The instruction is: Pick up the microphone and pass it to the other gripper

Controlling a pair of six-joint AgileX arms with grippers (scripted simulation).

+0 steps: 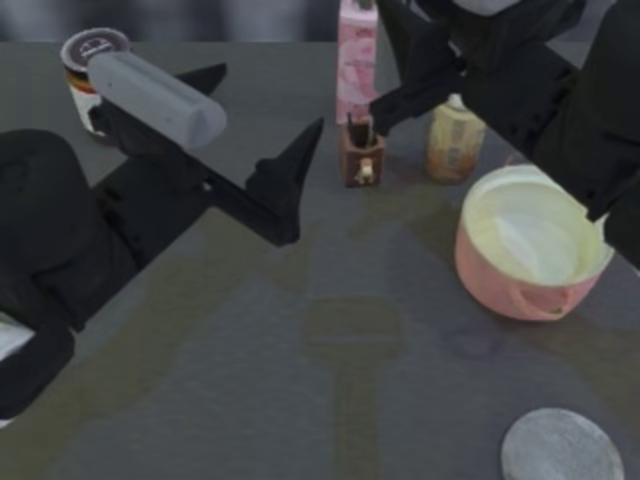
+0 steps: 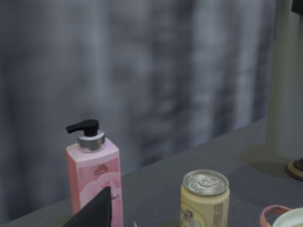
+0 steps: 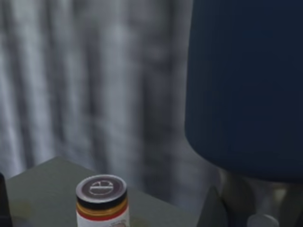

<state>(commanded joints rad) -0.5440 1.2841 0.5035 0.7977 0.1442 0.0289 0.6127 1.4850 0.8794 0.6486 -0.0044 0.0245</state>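
A dark grey table (image 1: 300, 380) with faint yellowish blotches fills the scene; behind its far edge hangs what looks like a grey pleated curtain (image 2: 156, 71), evenly and softly lit

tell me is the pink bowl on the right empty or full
Empty as far as shown: the top view looks straight into the pink bowl and only its bare pale inside appears.

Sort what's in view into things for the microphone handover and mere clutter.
For the job: microphone, right gripper holding it, left gripper open.
Clutter: pump bottle, drink can, jar, pen holder, bowl, grey disc.
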